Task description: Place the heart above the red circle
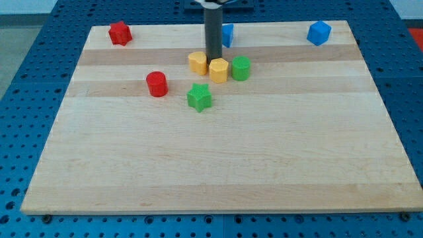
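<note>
1. Tool = my tip [214,60], plain dark rod, no jaws, so nothing to spread or clamp. Tip end sits btwn the two yellow blocks, just behind them, toward view's top.
2. Yellow heart [197,63] just left of tip, looks touching or nearly; can't tell for sure. This is the task's thing. It lies up and to the right of the red circle [156,84], near but apart.
3. Yellow block [219,69] just right of the tip, shape unclear (maybe hexagon). Not quite touching green block [240,68] on its right, roundish.
4. Green star [199,97] below the yellow pair, apart.
5. Why tip there, my guess: placed on heart's right side so a leftward push carries it to the spot above the red circle. Risk: yellow block gets dragged too.
6. Far off: red star [119,32] at top left, blue block [228,34] half hidden behind rod, blue block at top right [318,32].
7. Worktop [218,165]: pale wood board, bare lower half. Around it a blue perforated mat [20,79].
</note>
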Tool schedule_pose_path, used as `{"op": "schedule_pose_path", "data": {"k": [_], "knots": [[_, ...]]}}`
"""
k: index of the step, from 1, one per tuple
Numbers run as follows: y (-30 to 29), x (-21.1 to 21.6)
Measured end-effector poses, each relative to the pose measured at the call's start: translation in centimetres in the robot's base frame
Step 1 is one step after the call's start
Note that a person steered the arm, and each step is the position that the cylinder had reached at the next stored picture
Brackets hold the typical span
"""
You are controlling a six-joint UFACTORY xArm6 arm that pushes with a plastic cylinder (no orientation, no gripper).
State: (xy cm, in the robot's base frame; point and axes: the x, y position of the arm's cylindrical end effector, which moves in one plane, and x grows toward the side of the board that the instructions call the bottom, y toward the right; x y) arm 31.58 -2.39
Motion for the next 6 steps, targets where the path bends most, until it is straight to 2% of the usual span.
{"op": "schedule_pose_path", "data": {"k": [2,5,6], "knots": [[-5.1,0.9],[-11.7,5.7],[-11.8,7.0]]}}
